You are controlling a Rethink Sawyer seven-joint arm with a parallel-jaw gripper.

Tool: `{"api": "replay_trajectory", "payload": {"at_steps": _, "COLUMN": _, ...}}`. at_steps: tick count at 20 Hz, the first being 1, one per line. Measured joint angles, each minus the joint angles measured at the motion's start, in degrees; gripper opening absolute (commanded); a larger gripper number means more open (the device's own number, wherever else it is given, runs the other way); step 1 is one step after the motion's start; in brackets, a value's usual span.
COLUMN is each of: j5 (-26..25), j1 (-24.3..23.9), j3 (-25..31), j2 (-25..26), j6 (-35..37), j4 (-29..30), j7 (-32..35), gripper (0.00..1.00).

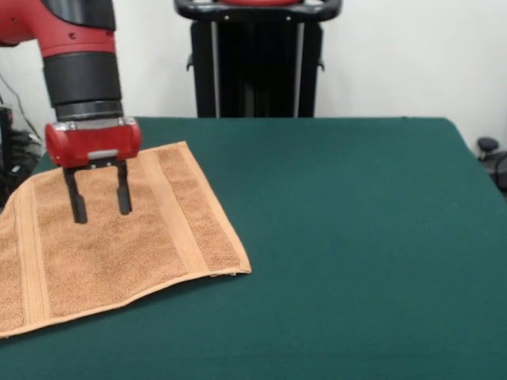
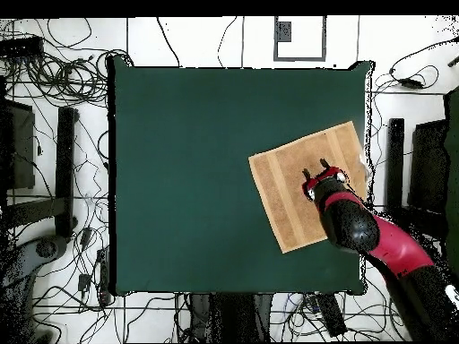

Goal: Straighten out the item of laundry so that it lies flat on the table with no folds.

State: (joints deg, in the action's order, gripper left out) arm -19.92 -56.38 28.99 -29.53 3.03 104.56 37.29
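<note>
The item of laundry is an orange-tan terry towel lying spread on the green table at the left of the front view, with woven bands near two edges. It looks flat, and its left part runs out of that view. From overhead the towel lies turned at an angle near the table's right edge. My gripper hangs over the towel's upper middle, fingers apart and pointing down, with nothing between them. Its tips are clearly above the cloth. Overhead, the gripper sits over the towel's centre.
A black stand rises behind the table's far edge. Cables and dark equipment lie on the floor around the table. The towel's outer corner lies close to the table's right edge in the overhead view.
</note>
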Motion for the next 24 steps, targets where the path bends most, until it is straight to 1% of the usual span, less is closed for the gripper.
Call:
{"api": "replay_trajectory", "payload": {"at_steps": 3, "j5": 2.4, "j1": 3.97, "j3": -3.2, "j2": -0.61, "j6": 0.0, "j4": -0.15, "j7": 1.5, "gripper": 1.0}}
{"api": "replay_trajectory", "payload": {"at_steps": 6, "j5": 4.4, "j1": 7.73, "j3": -6.36, "j2": -0.08, "j6": 0.0, "j4": -0.86, "j7": 2.7, "gripper": 1.0}}
{"api": "replay_trajectory", "payload": {"at_steps": 8, "j5": 6.75, "j1": 12.95, "j3": -10.86, "j2": 1.47, "j6": 0.0, "j4": -2.45, "j7": 3.78, "gripper": 1.0}}
{"api": "replay_trajectory", "payload": {"at_steps": 12, "j5": 9.12, "j1": 17.33, "j3": -14.68, "j2": 3.91, "j6": -0.01, "j4": -4.21, "j7": 4.27, "gripper": 1.0}}
{"api": "replay_trajectory", "payload": {"at_steps": 16, "j5": 11.26, "j1": 18.75, "j3": -16.42, "j2": 6.1, "j6": -0.05, "j4": -5.21, "j7": 4.35, "gripper": 1.0}}
{"api": "replay_trajectory", "payload": {"at_steps": 20, "j5": 12.98, "j1": 18.72, "j3": -16.45, "j2": 6.26, "j6": 0.56, "j4": -5.43, "j7": 4.6, "gripper": 1.0}}
{"api": "replay_trajectory", "payload": {"at_steps": 24, "j5": 13.19, "j1": 18.68, "j3": -16.44, "j2": 6.3, "j6": 0.69, "j4": -5.47, "j7": 4.6, "gripper": 1.0}}
